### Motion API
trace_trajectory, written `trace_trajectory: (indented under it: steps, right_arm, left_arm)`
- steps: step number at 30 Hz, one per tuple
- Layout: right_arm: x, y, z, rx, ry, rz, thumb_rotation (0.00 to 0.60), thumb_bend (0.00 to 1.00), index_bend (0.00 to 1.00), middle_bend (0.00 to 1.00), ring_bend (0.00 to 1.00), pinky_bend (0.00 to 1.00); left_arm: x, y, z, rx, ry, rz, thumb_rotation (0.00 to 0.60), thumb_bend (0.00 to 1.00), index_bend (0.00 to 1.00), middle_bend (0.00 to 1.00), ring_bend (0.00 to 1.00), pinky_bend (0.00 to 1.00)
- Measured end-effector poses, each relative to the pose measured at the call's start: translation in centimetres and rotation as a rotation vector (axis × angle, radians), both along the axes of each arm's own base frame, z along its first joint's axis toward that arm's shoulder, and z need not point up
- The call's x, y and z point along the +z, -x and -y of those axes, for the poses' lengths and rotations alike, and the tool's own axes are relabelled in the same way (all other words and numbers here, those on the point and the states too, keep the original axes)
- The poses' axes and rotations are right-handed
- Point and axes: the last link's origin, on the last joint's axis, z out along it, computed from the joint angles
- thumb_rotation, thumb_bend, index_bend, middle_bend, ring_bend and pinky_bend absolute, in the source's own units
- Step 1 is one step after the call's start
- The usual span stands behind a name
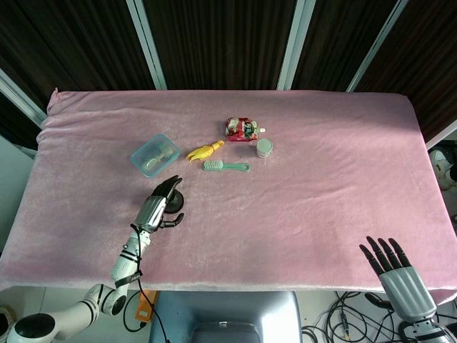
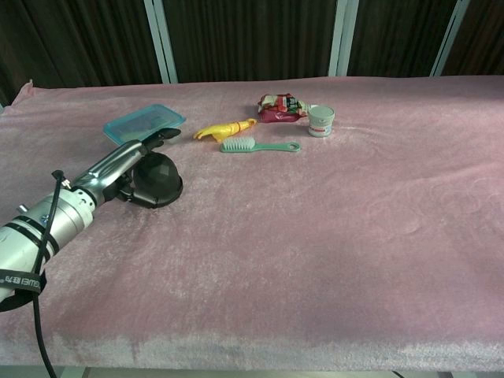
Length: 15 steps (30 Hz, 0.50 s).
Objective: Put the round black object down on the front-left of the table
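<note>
The round black object point(image 1: 176, 203) point(image 2: 159, 180) rests on the pink cloth at the front-left of the table. My left hand point(image 1: 161, 201) point(image 2: 126, 167) is right at it: the fingers reach straight along its far-left side and the thumb lies at its near side, with no firm grip visible. My right hand point(image 1: 393, 270) hovers off the table's front-right edge, fingers spread and holding nothing; only the head view shows it.
Behind the black object are a teal lidded box point(image 1: 155, 154) point(image 2: 145, 122), a yellow toy point(image 1: 205, 151) and a green brush point(image 1: 225, 166). A red pouch point(image 1: 241, 128) and a small white jar point(image 1: 264, 148) lie further right. The table's front edge point(image 1: 235, 284) is near.
</note>
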Motion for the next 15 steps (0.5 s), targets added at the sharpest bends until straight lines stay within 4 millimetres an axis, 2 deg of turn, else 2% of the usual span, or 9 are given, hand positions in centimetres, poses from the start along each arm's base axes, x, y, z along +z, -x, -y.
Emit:
trace_trajectory:
  steps: [15]
  right_arm:
    - [-0.01,0.0,-0.08,-0.001,-0.004,0.0,0.6,0.1,0.0,0.0,0.0,0.11]
  left_arm:
    - [-0.02,0.41,-0.44,0.003,-0.012,-0.05,0.6,0.33,0.06,0.0,0.0,0.12]
